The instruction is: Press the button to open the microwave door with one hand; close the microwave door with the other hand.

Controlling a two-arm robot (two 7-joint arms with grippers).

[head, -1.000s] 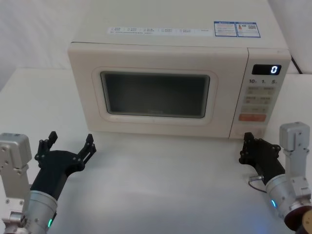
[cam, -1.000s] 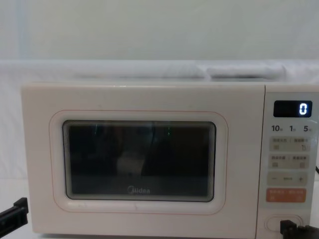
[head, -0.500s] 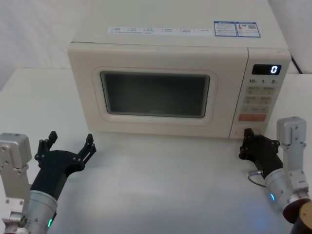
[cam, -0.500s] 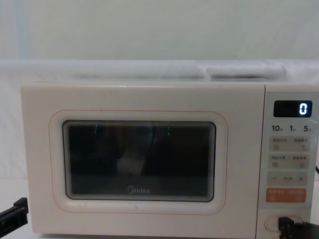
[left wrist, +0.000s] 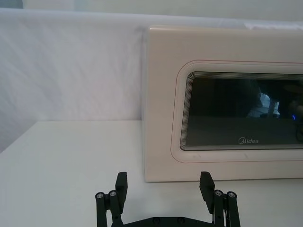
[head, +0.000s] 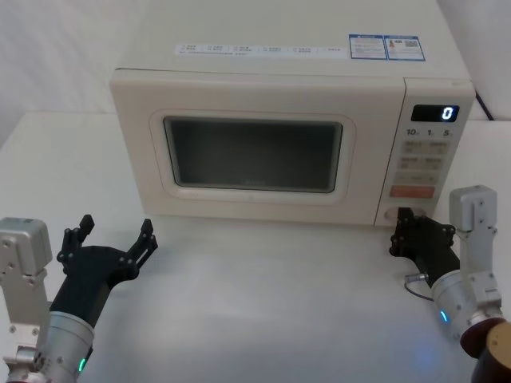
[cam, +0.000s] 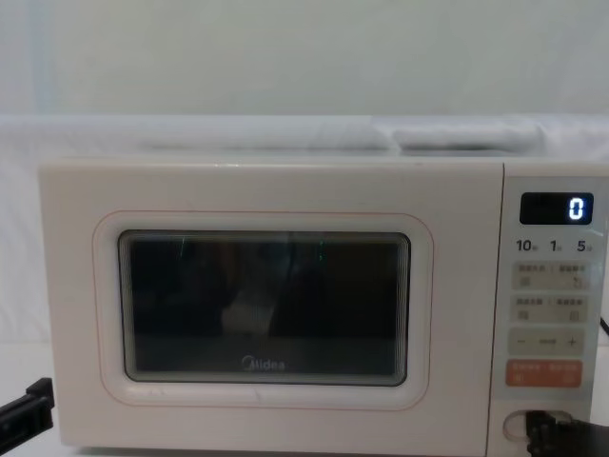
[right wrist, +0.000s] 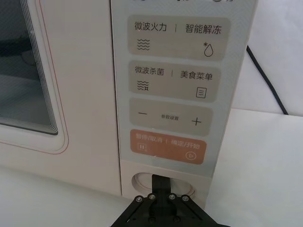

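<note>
At the lower right corner of the microwave, the right hand (head: 397, 233) is seen with its fingers drawn together, their tips pressed onto the button (right wrist: 142, 180). The button is set at the bottom of the control panel (head: 424, 163), directly below the orange key (right wrist: 167, 146); in the right wrist view the closed fingertips (right wrist: 161, 182) are laid over its middle, so that just its outlined ends are left visible on either side. Compared with a second ago, the right hand has been moved forward and slightly upward: it was held short of the panel then, touched the button half a second ago, and is now set more firmly against it. In the chest view the hand (cam: 535, 426) covers more of the button than before.

The microwave door (head: 254, 152) is seen shut and flush with the front, unchanged from the earlier pictures, with its dark window (cam: 265, 307) and logo facing forward. A "0" is shown on the display (head: 435, 113), as before.

The left hand (head: 116, 235) is held above the worktop (head: 263, 295), in front of the door's left edge and apart from it, its fingers (left wrist: 121, 185) spread wide. Its place has not been changed.
</note>
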